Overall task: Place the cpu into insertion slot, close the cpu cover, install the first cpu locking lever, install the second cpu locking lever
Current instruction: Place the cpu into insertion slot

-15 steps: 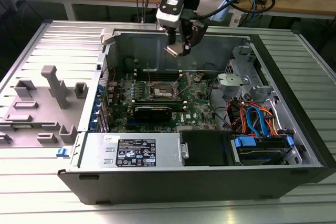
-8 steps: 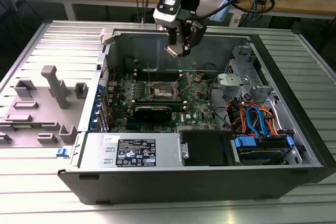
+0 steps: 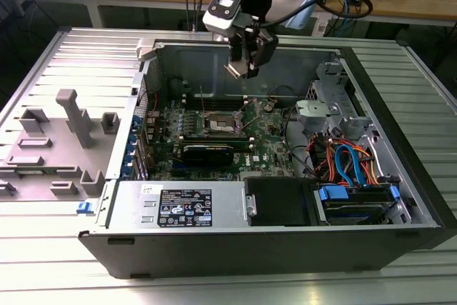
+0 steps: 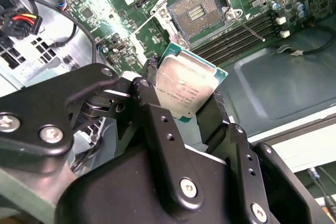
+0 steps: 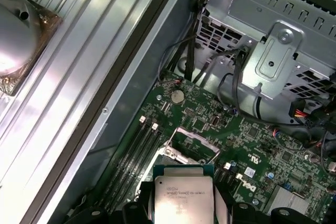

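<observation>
Second wrist view: the gripper clamps the cpu, well above the bare insertion slot; a tilted descent could damage it.

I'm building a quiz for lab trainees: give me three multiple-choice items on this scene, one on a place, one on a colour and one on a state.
1. Where is the cpu?
A) seated in the insertion slot
B) held by the gripper above the motherboard
C) lying loose on the motherboard

2. What colour is the motherboard?
A) blue
B) green
C) red

3. How is the insertion slot?
A) empty and uncovered
B) holding a chip
C) shut under its cover

Answers:
1 B, the gripper clamps the chip's edges over the board.
2 B, its surface is green in both wrist views.
3 A, its bare contact field shows.
</observation>
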Controlling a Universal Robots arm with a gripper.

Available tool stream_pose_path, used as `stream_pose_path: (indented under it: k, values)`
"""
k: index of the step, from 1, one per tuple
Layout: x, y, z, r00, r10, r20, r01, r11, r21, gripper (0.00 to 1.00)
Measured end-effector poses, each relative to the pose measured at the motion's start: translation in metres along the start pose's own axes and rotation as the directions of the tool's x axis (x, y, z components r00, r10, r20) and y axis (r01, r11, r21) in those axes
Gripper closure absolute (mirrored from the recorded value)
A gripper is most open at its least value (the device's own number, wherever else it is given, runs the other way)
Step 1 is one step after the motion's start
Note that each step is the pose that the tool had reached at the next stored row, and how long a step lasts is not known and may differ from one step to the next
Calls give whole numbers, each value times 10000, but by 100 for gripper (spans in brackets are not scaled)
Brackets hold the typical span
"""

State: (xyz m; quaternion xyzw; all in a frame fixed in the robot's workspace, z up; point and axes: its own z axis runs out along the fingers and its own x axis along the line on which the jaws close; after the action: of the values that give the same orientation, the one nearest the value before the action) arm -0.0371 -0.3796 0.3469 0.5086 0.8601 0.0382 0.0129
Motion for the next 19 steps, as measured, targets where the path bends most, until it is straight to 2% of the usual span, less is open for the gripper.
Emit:
stream_pose_path:
  k: [5,7,10,13,19]
  values:
    - [0,0,5,9987,509,41,-509,9987,-9,45]
    - [-2,-2,7,9986,521,41,-521,9986,-10,45]
    - [-5,-5,31,9938,1112,90,-1112,9938,-22,45]
    - [-5,-6,46,9866,1626,130,-1625,9867,-36,45]
    - [-6,-6,48,9850,1719,136,-1718,9851,-39,45]
